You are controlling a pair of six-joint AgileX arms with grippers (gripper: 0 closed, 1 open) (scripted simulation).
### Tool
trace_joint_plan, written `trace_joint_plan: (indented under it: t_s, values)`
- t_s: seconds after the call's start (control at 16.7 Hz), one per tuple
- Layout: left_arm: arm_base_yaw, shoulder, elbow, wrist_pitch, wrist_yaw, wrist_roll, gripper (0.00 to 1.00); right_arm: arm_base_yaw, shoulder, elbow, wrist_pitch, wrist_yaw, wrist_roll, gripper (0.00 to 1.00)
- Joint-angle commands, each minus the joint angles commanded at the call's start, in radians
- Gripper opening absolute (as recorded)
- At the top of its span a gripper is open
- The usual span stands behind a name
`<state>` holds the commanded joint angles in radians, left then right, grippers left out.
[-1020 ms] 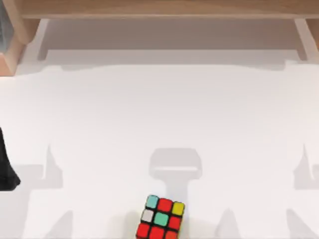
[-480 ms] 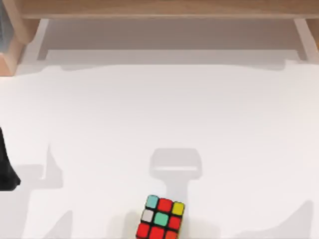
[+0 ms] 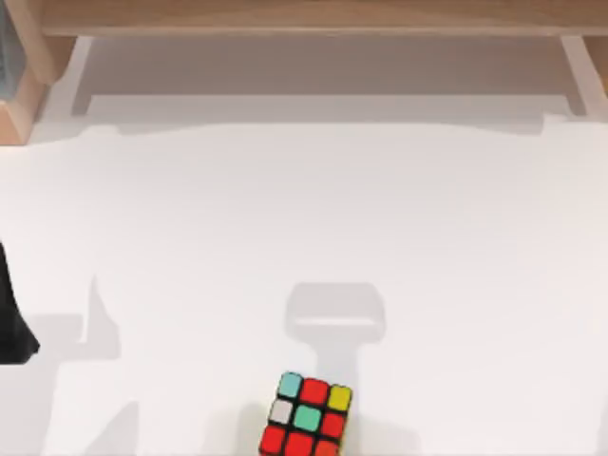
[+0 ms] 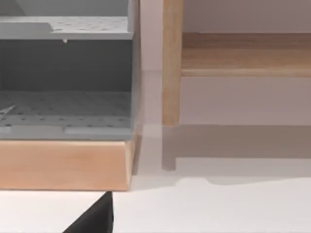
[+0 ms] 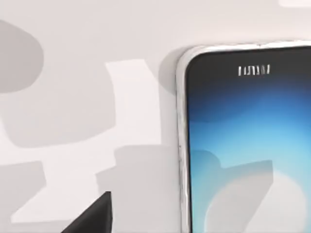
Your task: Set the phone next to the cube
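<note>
The thin flat phone with its glossy light-blue face and silvery rim (image 5: 248, 141) lies face up on the white table (image 3: 304, 218), right under my right wrist camera, so my right arm hangs above it; I cannot tell how my right jaws stand. The small black-edged puzzle cube with red, teal, yellow, white and orange stickers (image 3: 307, 416) sits at the near edge of the table, about midway between its left and right sides. How far the phone lies from the cube I cannot judge, since no picture holds both. My left arm is parked at the table's left edge, where a black part of it shows (image 3: 11, 323), its camera looking toward a wooden shelf frame (image 4: 172, 63) and a grey perforated rack (image 4: 65, 73); the state of those jaws I cannot tell either. What worries me: the phone is thin and flat on the table, so my jaws could skid over its slick face or push it aside instead of getting under its edges. The cube sits close to the table's brink, so a careless set-down could knock it off. Count: one phone, one cube, two arms.
</note>
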<state>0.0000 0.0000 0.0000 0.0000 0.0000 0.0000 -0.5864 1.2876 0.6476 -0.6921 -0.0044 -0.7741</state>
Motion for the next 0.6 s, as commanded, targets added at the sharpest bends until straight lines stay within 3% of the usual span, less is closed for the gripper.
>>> trace_joint_plan:
  t_s: [0.3, 0.6]
  values:
    - [0.0, 0.0, 0.0, 0.0, 0.0, 0.0, 1.0, -0.113, 0.223, 0.133, -0.124, 0.004, -0.15, 1.0]
    - [0.0, 0.0, 0.0, 0.0, 0.0, 0.0, 1.0, -0.126, 0.251, 0.15, -0.138, 0.004, -0.169, 1.0]
